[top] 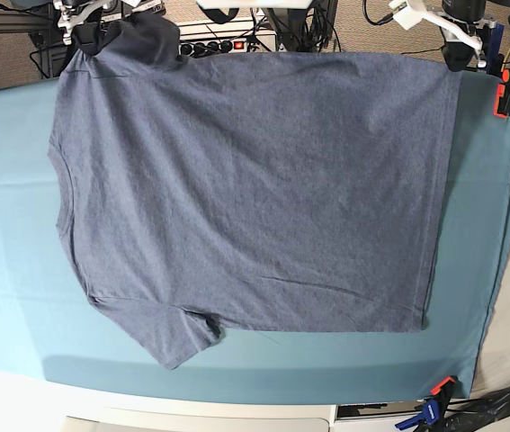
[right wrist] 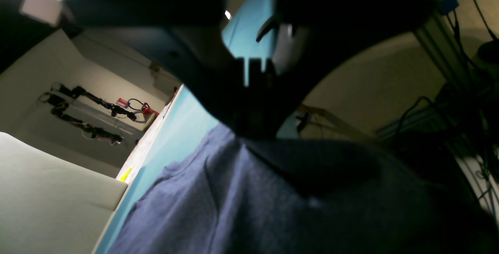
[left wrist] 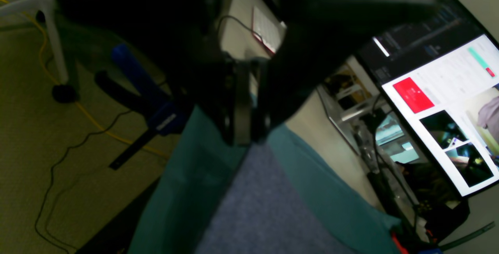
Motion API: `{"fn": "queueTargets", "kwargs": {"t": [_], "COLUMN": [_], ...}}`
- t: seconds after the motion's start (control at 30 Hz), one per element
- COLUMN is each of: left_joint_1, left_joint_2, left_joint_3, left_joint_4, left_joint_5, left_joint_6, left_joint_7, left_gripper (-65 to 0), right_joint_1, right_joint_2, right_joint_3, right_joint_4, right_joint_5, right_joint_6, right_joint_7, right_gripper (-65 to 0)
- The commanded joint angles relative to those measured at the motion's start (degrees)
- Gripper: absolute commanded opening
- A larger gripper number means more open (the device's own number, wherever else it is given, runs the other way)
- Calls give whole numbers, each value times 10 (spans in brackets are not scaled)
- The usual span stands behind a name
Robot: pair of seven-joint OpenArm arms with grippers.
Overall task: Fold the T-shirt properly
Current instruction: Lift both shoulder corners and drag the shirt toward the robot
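The T-shirt (top: 255, 189) lay spread flat across the table (top: 12, 270). The left pincer (top: 457, 56) clamped its hem corner, the right pincer (top: 93, 38) its sleeve; uneven pulling could have dragged it off or wrinkled it.

Slate-blue T-shirt (top: 255, 189) flat on the teal table cloth (top: 12, 279) — collar left, hem right, plain side up.

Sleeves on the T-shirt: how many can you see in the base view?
2. One sleeve lies flat at the T-shirt's bottom left; the other sleeve is bunched at the top left by the right claw.
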Motion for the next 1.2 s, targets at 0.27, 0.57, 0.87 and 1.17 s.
{"fn": "queueTargets", "kwargs": {"t": [0.27, 0.57, 0.87, 1.17], "left_joint_1": [69, 77, 26, -23], "left_joint_2": [-6, -6, -6, -8], "left_joint_3": [-2, -2, -2, -2], "left_joint_4": [14, 30, 31, 31], "left_joint_5": [30, 38, 38, 18], "left_joint_6": [10, 10, 21, 21], "left_joint_7": [7, 4, -6, -27], "left_gripper": [-650, -650, -650, -650], "right_joint_1": [-53, -57, 17, 106], "right_joint_2": [7, 8, 8, 8], "right_joint_3": [2, 2, 2, 2], "right_joint_4": [7, 7, 7, 7], "right_joint_5": [-15, -24, -10, 33], "right_joint_6": [-13, -13, -23, 7], "right_joint_7": [-5, 0, 13, 43], "right_gripper": [-650, -650, -650, -650]}}
